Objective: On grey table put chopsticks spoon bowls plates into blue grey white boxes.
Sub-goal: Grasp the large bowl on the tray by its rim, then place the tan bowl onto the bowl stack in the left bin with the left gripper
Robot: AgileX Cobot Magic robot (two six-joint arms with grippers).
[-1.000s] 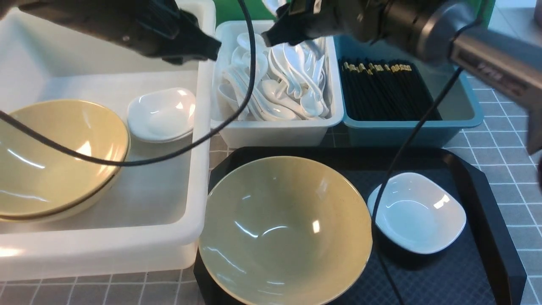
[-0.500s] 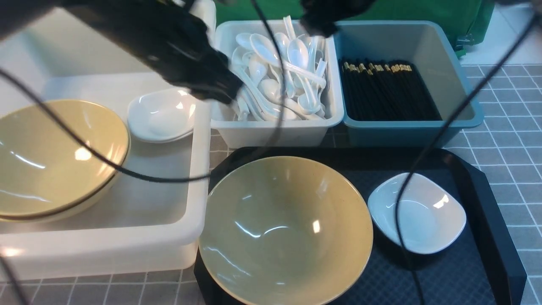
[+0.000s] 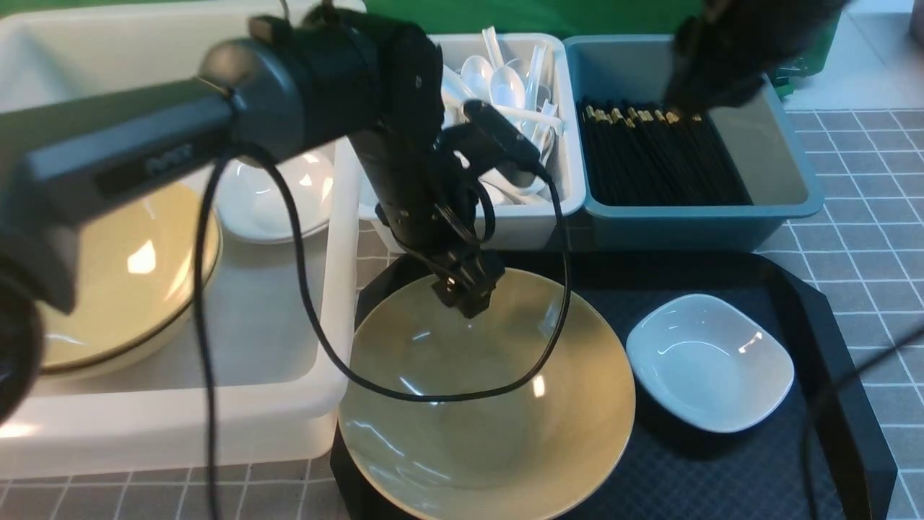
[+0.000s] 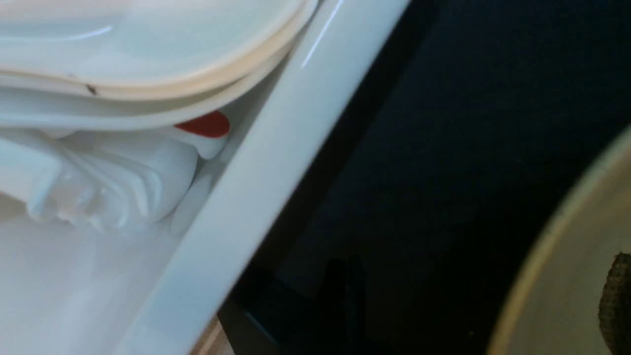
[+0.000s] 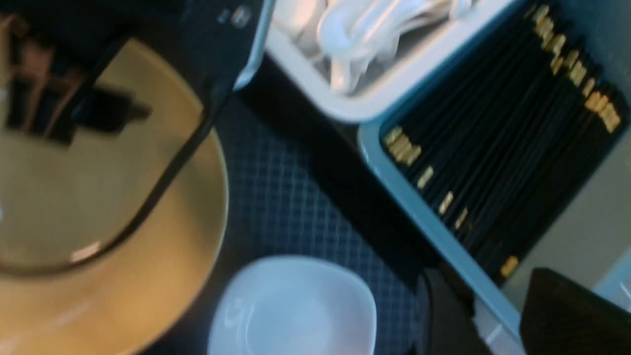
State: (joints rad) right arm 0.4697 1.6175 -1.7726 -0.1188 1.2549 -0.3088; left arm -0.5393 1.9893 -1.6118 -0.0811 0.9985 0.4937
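Observation:
A large tan bowl (image 3: 491, 404) and a small white plate (image 3: 711, 361) sit on the black tray (image 3: 830, 339). My left gripper (image 3: 465, 292) points down at the bowl's far rim, open. In the left wrist view one finger (image 4: 616, 301) shows over the bowl's inner wall (image 4: 557, 276). My right gripper (image 3: 711, 72), blurred, hovers over the blue box (image 3: 722, 224) of black chopsticks (image 3: 657, 152). It is open and empty (image 5: 498, 320), with the box rim seen through the gap. White spoons (image 3: 505, 87) fill the grey-white box (image 3: 520, 224).
The big white tub (image 3: 317, 404) at the left holds another tan bowl (image 3: 123, 289) and stacked white plates (image 3: 281, 195). My left arm's black cable (image 3: 447, 393) hangs across the tray's bowl. Grey gridded table (image 3: 866, 217) shows at the right of the tray.
My left arm swung from above the tub down to the tray bowl's far rim and its jaws opened. My right arm moved from over the spoon box to above the blue box.

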